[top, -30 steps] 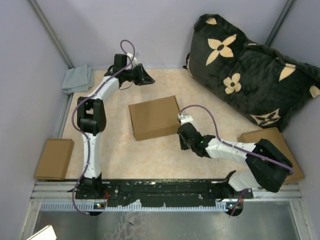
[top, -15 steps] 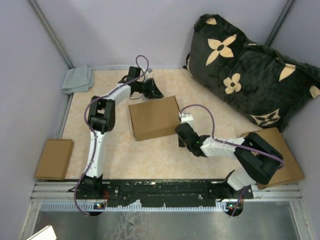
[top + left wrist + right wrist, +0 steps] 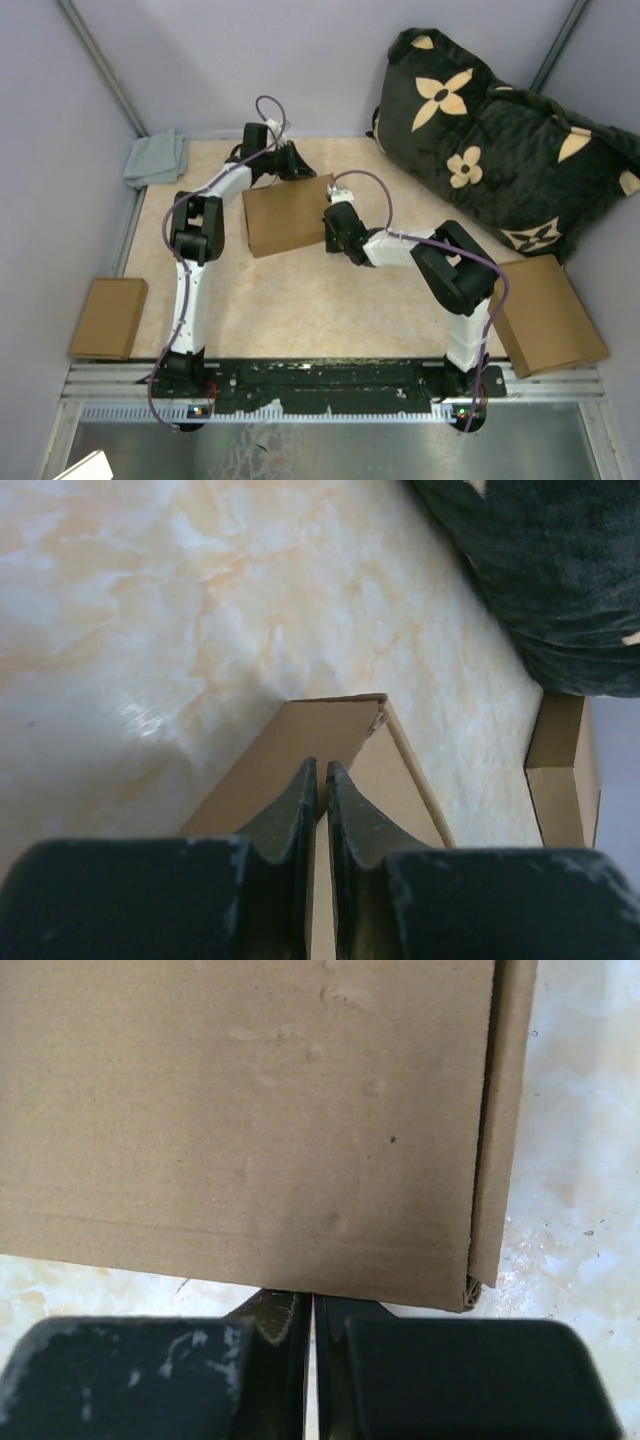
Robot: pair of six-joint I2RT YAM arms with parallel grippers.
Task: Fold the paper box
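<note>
Brown cardboard made up the paper box [image 3: 285, 215], which lay closed and flat on the marbled beige table [image 3: 300, 310], toward the far middle and slightly skewed. The left gripper [image 3: 298, 165] sat over the box's far edge, toward its right end. Its fingers [image 3: 290, 810] were drawn almost together, with only a thin slit between them, and it could not be told whether they pinched any cardboard. The right gripper [image 3: 331, 222] was at the box's right side with its jaws closed on nothing, and in the wrist view the tips were up against the box's edge near a corner. A black pillow [image 3: 500, 130] with tan flowers leaned in the far right corner. A grey cloth [image 3: 155, 157] lay at the far left. A second brown box [image 3: 548, 315] sat at the near right, and a smaller cardboard piece [image 3: 108, 317] sat at the near left, the latter well apart from the arms.
</note>
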